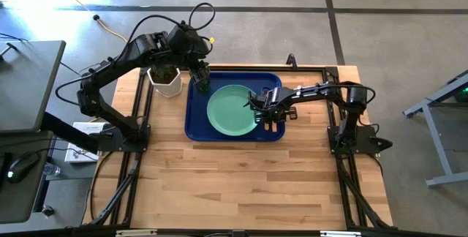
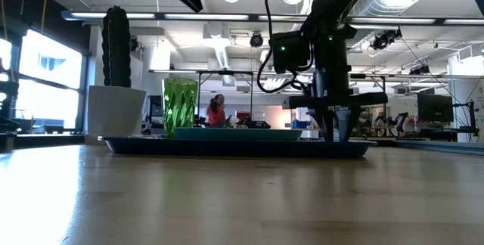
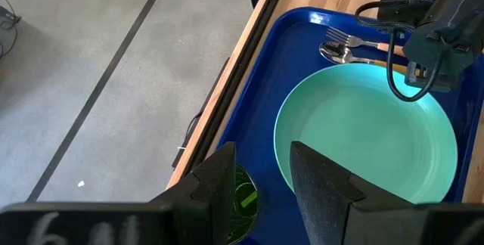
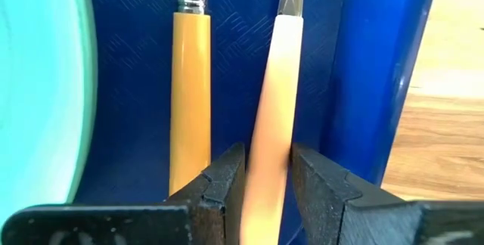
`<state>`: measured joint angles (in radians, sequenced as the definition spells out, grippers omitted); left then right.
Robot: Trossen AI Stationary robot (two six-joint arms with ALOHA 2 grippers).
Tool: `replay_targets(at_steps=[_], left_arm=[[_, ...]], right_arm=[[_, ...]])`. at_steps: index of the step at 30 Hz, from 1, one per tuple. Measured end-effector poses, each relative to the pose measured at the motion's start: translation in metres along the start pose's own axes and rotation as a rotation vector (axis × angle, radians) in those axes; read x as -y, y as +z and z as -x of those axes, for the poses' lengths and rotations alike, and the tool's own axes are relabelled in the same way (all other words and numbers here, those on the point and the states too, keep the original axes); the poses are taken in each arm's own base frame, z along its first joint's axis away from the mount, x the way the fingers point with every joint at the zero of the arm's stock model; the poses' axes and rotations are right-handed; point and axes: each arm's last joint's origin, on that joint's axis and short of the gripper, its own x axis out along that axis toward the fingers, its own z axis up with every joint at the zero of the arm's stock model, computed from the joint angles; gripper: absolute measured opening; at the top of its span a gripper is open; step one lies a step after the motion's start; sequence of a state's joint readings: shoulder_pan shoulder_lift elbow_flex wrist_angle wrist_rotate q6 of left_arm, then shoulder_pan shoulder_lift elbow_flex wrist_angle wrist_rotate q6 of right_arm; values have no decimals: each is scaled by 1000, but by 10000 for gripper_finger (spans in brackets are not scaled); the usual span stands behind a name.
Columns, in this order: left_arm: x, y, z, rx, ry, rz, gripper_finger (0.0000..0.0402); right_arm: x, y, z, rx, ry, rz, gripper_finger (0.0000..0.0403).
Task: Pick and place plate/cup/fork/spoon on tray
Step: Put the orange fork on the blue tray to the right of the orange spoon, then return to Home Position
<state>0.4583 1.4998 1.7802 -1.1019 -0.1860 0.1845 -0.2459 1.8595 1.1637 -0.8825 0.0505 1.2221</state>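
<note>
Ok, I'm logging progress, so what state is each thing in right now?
left tool: open, over the cup.
right tool: shut on the fork handle.
tray: flat on the table.
plate: flat in the tray.
cup: upright in the tray.
spoon: lying in the tray beside the plate.
fork: in the tray beside the spoon.
</note>
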Motion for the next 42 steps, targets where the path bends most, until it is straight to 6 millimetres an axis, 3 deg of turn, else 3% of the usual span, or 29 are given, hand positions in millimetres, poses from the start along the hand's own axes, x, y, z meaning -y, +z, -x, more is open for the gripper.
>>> replay_targets(at_steps=[6,19,29,32,42], left_arm=[[0,0,0,0,0,0,115],[2,0,1,7,-62,52,115],[9,-18,36,-7,-180,66,115],[11,-33,45,10,-181,59,115],[23,-115,47,124,-169,124,115]], right_arm=[[1,0,5,5,11,0,99],[14,-2,50,60,143,-9,99],[19,3,100,309,398,-18,99],[19,5,113,401,466,17,99],[4,11,159,647,851,213,99]])
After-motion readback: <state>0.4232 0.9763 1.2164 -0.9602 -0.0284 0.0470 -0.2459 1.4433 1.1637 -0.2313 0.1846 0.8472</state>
